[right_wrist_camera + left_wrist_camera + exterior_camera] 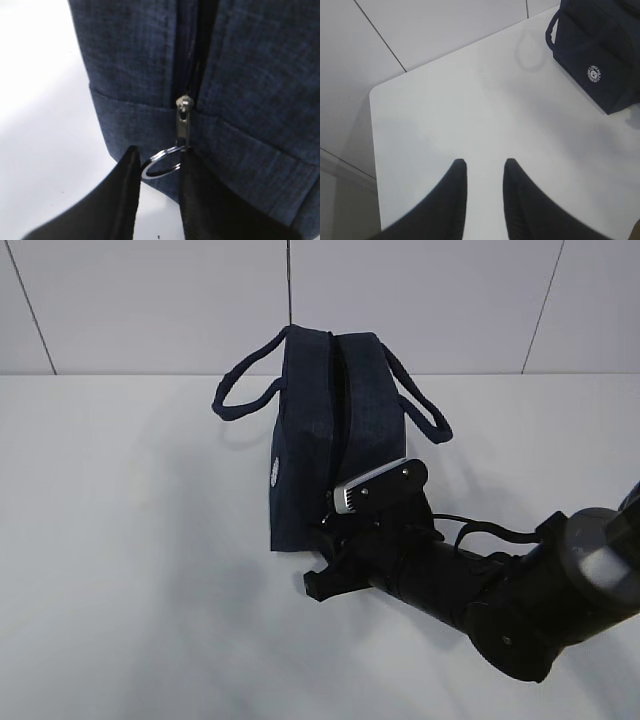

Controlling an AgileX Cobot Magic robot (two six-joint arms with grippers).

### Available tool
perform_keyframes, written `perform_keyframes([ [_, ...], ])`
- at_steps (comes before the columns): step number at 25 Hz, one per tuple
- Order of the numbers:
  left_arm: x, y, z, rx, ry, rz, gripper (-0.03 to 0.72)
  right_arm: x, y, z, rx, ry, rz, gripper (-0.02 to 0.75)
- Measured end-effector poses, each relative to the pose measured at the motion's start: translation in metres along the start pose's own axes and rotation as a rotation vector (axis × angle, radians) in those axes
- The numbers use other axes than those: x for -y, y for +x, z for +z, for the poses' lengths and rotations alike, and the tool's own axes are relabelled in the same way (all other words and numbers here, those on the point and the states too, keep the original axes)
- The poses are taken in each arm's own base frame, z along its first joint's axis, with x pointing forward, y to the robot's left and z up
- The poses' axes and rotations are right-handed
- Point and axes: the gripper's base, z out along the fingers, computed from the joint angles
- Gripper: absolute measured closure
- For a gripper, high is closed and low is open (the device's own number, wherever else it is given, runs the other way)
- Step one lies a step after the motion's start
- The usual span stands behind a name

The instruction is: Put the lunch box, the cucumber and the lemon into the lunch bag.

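Note:
The dark navy lunch bag stands on the white table with its top zipper running toward me; it also shows in the left wrist view. In the right wrist view the bag's end fills the frame. The silver ring pull hangs from the slider, and my right gripper is partly open around it, a finger on each side. From outside, the right gripper sits at the bag's near end. My left gripper hovers open over bare table, holding nothing. Lunch box, cucumber and lemon are out of view.
The bag's two loop handles splay out to either side. The white table ends in a rounded corner and edge to the left of the left gripper. A tiled wall rises behind the bag.

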Motion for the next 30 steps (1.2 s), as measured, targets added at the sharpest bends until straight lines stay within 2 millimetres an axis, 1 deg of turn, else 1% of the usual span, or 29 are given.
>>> perform_keyframes([
  [3, -0.001, 0.0, 0.0, 0.0, -0.009, 0.005, 0.508, 0.0, 0.0, 0.0, 0.0, 0.0, 0.007, 0.528],
  [7, -0.001, 0.0, 0.0, 0.0, -0.012, 0.006, 0.508, 0.0, 0.0, 0.0, 0.002, 0.0, 0.014, 0.576],
  [12, -0.001, 0.0, 0.0, 0.002, -0.015, 0.008, 0.508, 0.0, 0.0, 0.0, 0.006, -0.001, 0.023, 0.587],
  [16, -0.001, -0.001, 0.0, 0.006, -0.015, 0.008, 0.508, 0.0, 0.006, -0.006, 0.006, -0.001, 0.056, 0.596],
  [19, -0.001, -0.001, 0.0, 0.008, -0.016, 0.009, 0.508, 0.0, 0.01, -0.011, 0.0, -0.001, 0.063, 0.625],
  [25, -0.001, -0.001, 0.0, 0.008, -0.016, 0.009, 0.508, 0.001, 0.005, -0.014, 0.032, 0.004, 0.071, 0.678],
  [28, -0.001, -0.001, 0.0, 0.008, -0.016, 0.009, 0.508, 0.0, 0.003, -0.014, 0.04, 0.004, 0.072, 0.72],
  [30, 0.0, -0.001, 0.0, 0.008, -0.004, 0.002, 0.508, 0.001, 0.002, -0.015, 0.042, 0.006, 0.074, 0.72],
])
